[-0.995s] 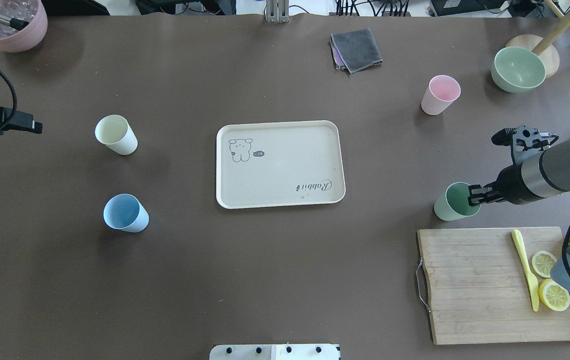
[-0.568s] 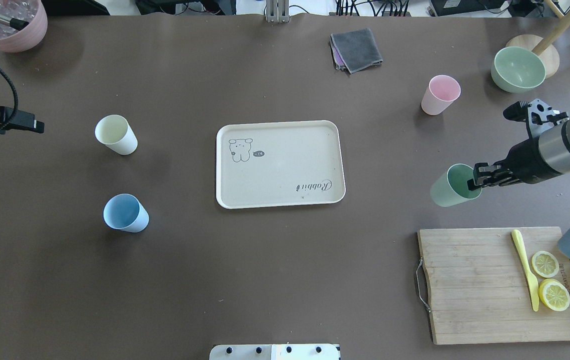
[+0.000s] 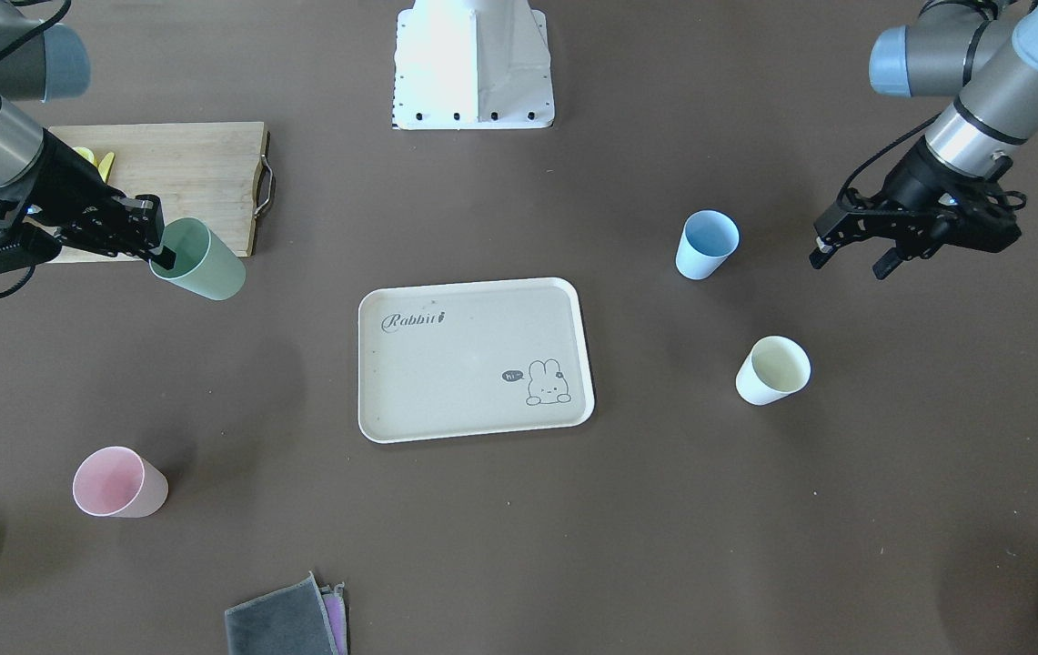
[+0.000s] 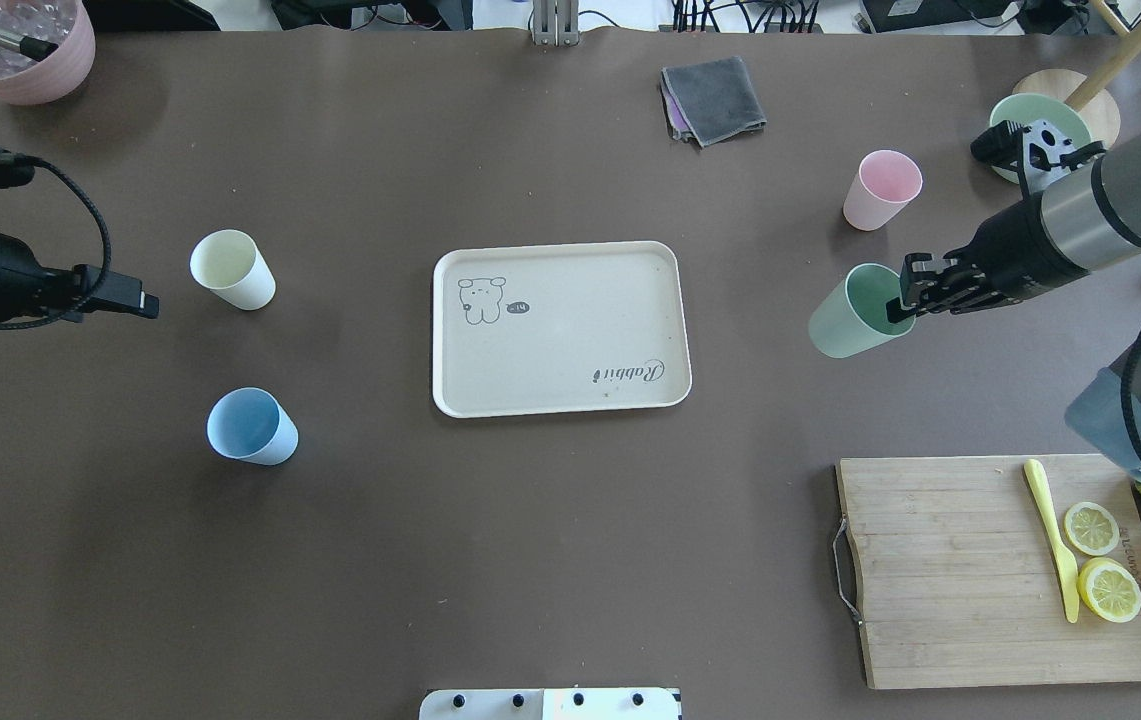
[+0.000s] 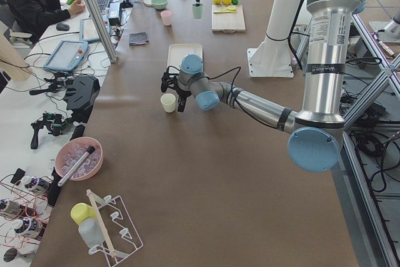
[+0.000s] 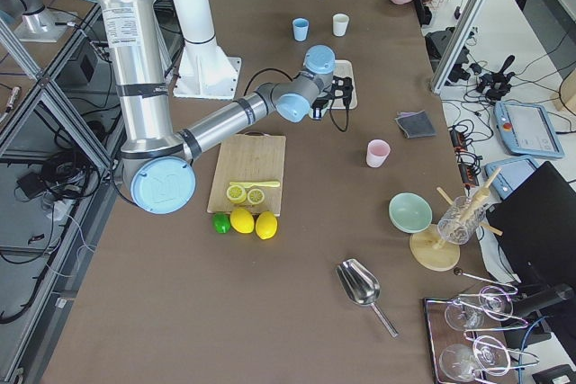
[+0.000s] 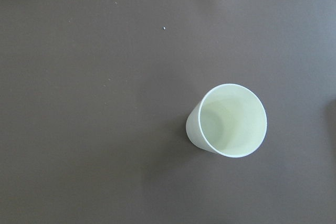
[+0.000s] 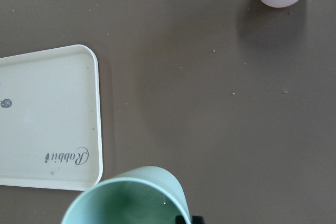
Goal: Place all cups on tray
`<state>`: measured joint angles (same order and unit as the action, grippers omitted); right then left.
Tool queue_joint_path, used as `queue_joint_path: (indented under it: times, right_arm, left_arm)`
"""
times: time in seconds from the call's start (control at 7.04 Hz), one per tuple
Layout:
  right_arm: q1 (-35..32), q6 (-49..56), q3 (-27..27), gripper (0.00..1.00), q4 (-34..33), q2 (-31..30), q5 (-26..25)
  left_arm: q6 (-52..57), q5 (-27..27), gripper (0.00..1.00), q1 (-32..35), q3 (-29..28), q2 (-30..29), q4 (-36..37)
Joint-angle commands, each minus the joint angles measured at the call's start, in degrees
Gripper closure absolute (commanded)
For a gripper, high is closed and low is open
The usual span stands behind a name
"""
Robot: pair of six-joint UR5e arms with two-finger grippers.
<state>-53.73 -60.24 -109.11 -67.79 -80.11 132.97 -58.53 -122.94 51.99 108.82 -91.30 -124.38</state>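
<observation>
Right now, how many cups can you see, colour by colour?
green cup: 1
pink cup: 1
blue cup: 1
cream cup: 1
Total: 4 cups

The counter (image 4: 570, 560) is dark brown, the cream tray (image 4: 570, 330) bears dark "Rabbit" lettering and a bunny outline, and there are a green cup (image 4: 850, 315), blue cup (image 4: 252, 427), pink cup (image 4: 880, 190) and cream-yellow cup (image 4: 232, 270).

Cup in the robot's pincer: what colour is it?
The cup is pastel green, clearest in the overhead view.
</observation>
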Motion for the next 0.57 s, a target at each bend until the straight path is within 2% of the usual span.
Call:
queue_joint_path:
  times: [0.0, 0.43]
  right_arm:
    - [0.99, -0.83, 0.30, 1.00, -6.02, 5.90, -1.74]
    - [3.10, -3.56, 1.09, 1.00, -9.98, 12.24, -3.93]
  left_arm:
    - [-4.99, 3.38, 0.03, -7.92, 2.44, -0.02, -0.08]
    - [-5.36, 4.90, 0.04, -11.64, 1.84, -0.11, -0.08]
